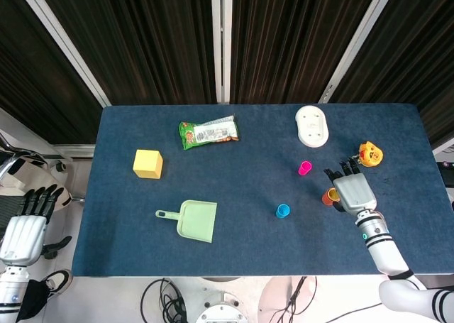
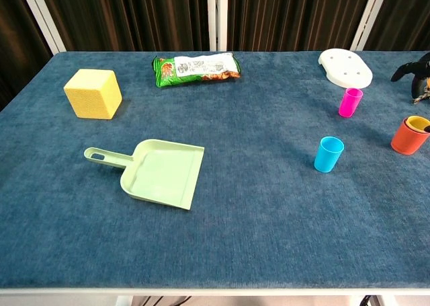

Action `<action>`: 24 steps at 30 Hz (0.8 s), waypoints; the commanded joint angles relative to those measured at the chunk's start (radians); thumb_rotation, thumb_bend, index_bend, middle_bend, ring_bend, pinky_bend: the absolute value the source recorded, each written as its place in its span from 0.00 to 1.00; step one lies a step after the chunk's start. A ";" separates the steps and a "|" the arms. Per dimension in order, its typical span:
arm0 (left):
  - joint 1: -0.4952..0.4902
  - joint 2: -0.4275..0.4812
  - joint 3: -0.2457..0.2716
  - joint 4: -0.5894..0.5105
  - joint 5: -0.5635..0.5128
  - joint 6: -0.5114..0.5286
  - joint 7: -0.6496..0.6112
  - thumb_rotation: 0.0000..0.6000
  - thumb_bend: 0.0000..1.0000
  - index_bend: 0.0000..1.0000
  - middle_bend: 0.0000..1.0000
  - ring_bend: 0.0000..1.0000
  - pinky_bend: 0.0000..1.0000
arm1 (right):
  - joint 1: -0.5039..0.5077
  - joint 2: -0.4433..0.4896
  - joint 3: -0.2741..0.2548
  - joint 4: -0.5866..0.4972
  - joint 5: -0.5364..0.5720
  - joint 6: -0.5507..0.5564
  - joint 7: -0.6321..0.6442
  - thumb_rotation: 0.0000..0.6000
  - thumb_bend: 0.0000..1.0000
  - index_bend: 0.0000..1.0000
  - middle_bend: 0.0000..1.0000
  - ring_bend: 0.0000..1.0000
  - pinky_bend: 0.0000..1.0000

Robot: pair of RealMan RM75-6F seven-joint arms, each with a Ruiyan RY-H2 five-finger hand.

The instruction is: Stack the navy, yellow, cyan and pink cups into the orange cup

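Observation:
The orange cup (image 2: 408,137) stands near the table's right edge with the yellow cup (image 2: 419,123) nested inside it. I cannot make out the navy cup separately. My right hand (image 1: 352,188) hovers just right of the orange cup (image 1: 328,196), fingers spread and holding nothing; its dark fingertips (image 2: 411,69) show at the chest view's right border. The pink cup (image 1: 305,168) (image 2: 350,101) stands upright to the far left of the stack. Nearer and further left stands the cyan cup (image 1: 283,210) (image 2: 328,153). My left hand (image 1: 27,225) hangs off the table's left side, fingers straight and empty.
A yellow cube (image 1: 147,163) sits at the left, a green dustpan (image 1: 193,219) at the front middle, a snack bag (image 1: 209,132) at the back. A white oval dish (image 1: 312,125) lies behind the pink cup. A small orange-yellow toy (image 1: 370,152) lies beyond my right hand.

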 commanded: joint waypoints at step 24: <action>0.011 0.000 0.005 0.008 0.001 0.011 -0.016 1.00 0.04 0.08 0.03 0.00 0.02 | 0.079 -0.128 -0.030 -0.109 -0.079 -0.052 -0.159 1.00 0.10 0.17 0.29 0.03 0.00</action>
